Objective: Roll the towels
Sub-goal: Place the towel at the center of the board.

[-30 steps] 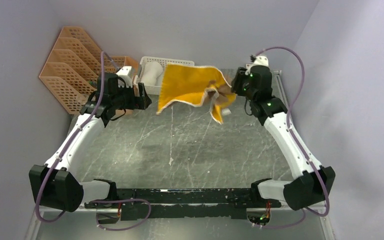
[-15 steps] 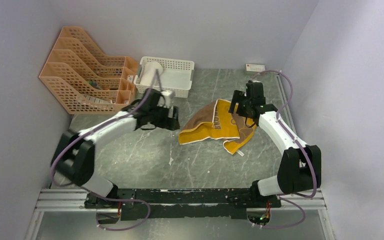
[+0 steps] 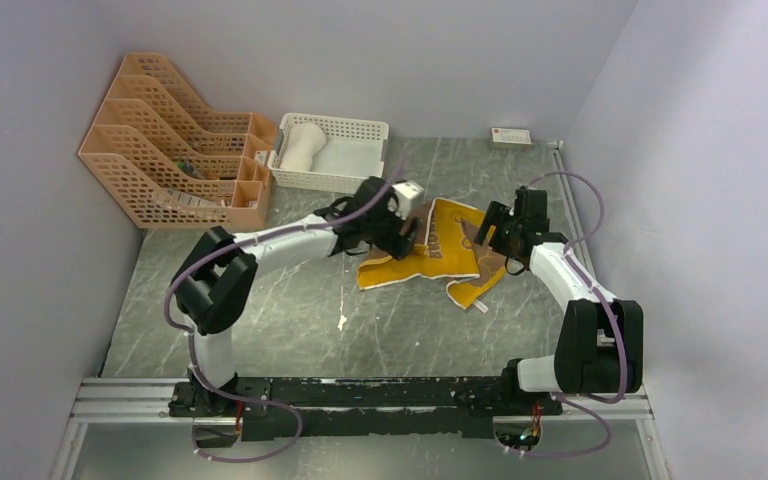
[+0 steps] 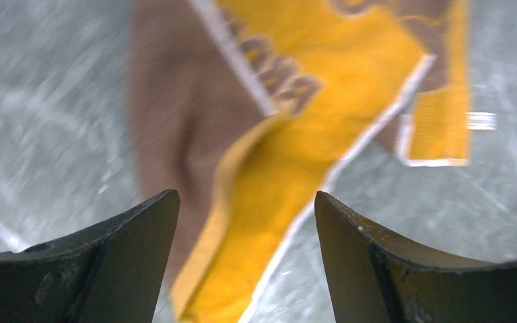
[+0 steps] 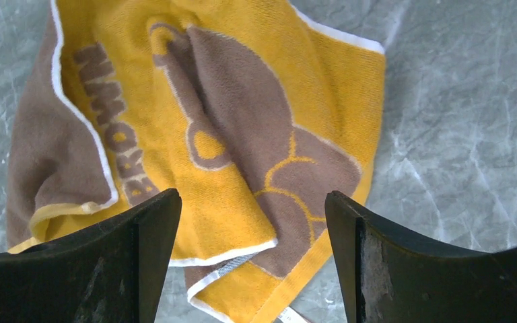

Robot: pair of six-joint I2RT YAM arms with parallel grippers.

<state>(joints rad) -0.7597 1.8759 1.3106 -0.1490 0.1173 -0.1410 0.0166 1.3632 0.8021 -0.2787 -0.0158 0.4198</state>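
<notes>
Lying crumpled on the counter (image 3: 260, 290) in the top view, the brown-and-yellow towel (image 3: 430, 262) is flanked by the left tool (image 3: 410, 238) and right tool (image 3: 484, 240); flattening is judged the step in hand. Left wrist: jaws are held apart over a folded edge, to be pinched next. Right wrist: jaws apart, nothing held.

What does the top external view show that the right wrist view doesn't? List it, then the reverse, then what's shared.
Top only: the left hand, the white basket holding a cream towel roll, the orange racks. Right wrist only: the brown lettering and figure, close up. Both: the brown-and-yellow towel crumpled on the table, the right hand open above it.
</notes>
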